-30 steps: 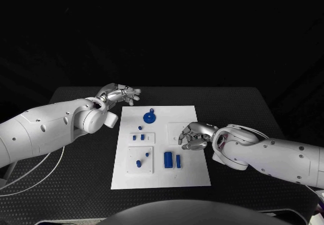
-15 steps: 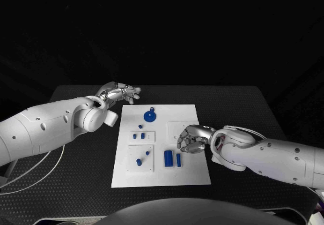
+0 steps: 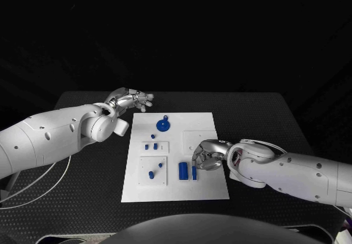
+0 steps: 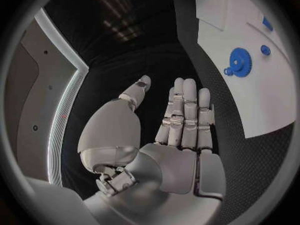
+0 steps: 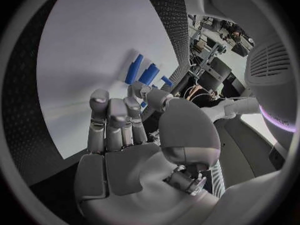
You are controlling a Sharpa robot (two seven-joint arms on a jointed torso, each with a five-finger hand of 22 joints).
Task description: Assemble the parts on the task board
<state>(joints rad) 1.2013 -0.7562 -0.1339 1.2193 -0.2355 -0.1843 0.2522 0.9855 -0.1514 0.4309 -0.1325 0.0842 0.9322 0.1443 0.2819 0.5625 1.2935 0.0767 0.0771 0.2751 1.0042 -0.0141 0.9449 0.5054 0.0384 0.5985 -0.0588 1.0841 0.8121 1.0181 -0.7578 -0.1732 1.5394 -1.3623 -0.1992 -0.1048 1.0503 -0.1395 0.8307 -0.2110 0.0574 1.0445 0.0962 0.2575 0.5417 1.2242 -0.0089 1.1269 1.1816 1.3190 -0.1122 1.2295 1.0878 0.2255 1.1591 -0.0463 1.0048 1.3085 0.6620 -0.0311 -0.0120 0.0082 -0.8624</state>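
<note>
Right robot hand (image 3: 207, 158) moved nearer the blue bars (image 3: 187, 172), fingers apart, left robot hand (image 3: 130, 99) spread, unmoved

Task board (image 3: 205, 124) mid-table (image 3: 271, 112), gear (image 3: 163, 125) behind two bars (image 3: 187, 172), right hand (image 3: 207, 155) beside them

Black table (image 3: 264, 117), textured top; lying at its middle, a white task board (image 3: 209, 188), long side running front to back.
</note>
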